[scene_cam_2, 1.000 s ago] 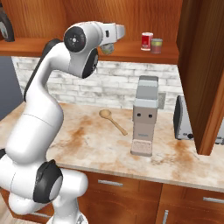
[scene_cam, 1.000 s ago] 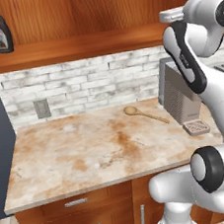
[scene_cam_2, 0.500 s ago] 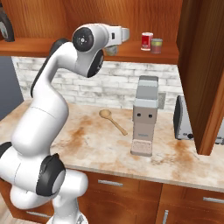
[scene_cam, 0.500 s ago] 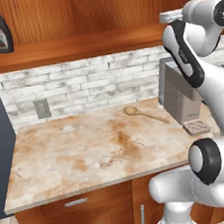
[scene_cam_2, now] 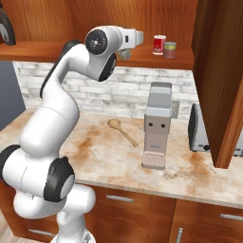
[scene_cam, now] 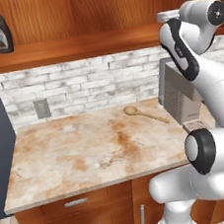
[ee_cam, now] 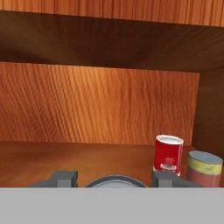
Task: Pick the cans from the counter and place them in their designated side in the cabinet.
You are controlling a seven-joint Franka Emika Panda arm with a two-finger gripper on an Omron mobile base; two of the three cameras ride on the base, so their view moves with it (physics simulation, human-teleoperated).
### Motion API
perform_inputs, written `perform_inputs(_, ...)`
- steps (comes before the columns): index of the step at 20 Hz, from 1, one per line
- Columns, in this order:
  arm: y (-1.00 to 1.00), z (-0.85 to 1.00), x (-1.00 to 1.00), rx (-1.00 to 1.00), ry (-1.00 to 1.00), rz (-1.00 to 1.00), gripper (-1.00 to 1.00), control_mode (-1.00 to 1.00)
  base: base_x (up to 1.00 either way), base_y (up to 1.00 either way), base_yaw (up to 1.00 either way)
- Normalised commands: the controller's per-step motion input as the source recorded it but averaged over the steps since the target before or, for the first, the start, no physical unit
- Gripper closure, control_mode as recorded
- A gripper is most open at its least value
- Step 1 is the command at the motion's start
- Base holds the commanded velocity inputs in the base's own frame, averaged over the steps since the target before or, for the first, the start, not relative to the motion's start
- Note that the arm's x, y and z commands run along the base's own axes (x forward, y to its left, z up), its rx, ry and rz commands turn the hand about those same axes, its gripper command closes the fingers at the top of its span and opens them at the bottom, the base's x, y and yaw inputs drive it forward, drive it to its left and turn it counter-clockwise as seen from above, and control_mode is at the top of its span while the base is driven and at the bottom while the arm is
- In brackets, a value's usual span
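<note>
Risk: the grey-topped can sits low between the two dark fingertips, apparently not yet set down; I judge that letting go too high or off level could tip it and send it rolling along the shelf.
Second risk: the red can stands just to the right of the hand's line, so a sideways drift could knock it over.
Gripper: it appears pinched on the grey-topped can, though only the can's top rim and the finger ends show.
Can in hand: directly under the camera, over the shelf's front part; in the right base view it peeks from behind the wrist.
Neighbours: past the red can stands a pale green-and-pink can, close beside it.
Cabinet: its grained back wall lies farthest.
</note>
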Motion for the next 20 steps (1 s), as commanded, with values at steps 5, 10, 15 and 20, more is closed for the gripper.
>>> perform_inputs(5,-0.09,0.00,0.24,0.01,0.01,-0.01,1.00,-1.00,0.00,0.00,0.00)
perform_inputs(10,-0.06,0.00,0.27,0.01,0.01,-0.01,1.00,-1.00,0.00,0.00,0.00)
perform_inputs(15,-0.01,0.00,0.21,0.01,0.00,-0.01,1.00,-1.00,0.00,0.00,0.00)
perform_inputs(20,-0.04,0.00,0.16,0.01,0.00,0.00,1.00,-1.00,0.00,0.00,0.00)
